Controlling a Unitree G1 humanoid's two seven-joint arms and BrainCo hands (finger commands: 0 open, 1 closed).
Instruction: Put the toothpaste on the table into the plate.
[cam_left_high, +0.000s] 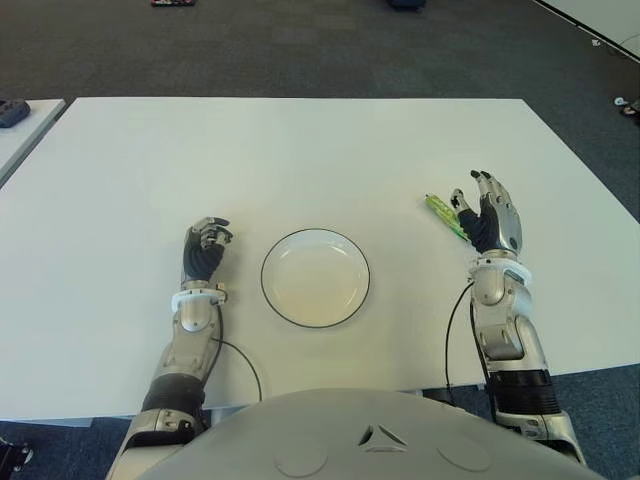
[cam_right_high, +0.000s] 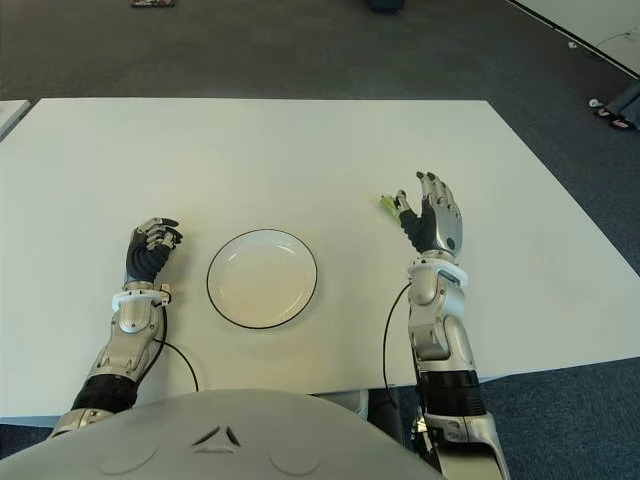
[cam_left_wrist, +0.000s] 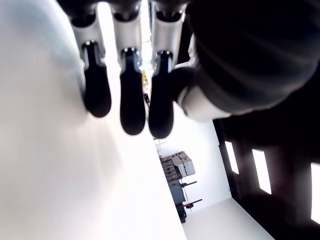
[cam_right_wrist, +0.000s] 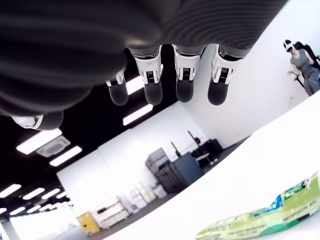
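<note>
A green toothpaste tube (cam_left_high: 443, 215) lies flat on the white table (cam_left_high: 300, 160), right of the plate. My right hand (cam_left_high: 488, 215) stands just beside the tube, on its right, with the fingers (cam_right_wrist: 185, 77) spread and nothing in them. In the right wrist view the tube (cam_right_wrist: 270, 217) lies on the table below the hand, apart from the fingers. The white plate (cam_left_high: 315, 277) with a dark rim sits near the table's front edge, with nothing in it. My left hand (cam_left_high: 205, 248) shows left of the plate, fingers curled and holding nothing.
A second table's corner with a dark object (cam_left_high: 12, 112) shows at the far left. Dark carpet floor (cam_left_high: 300, 45) lies beyond the table. A person (cam_right_wrist: 302, 60) stands in the background of the right wrist view.
</note>
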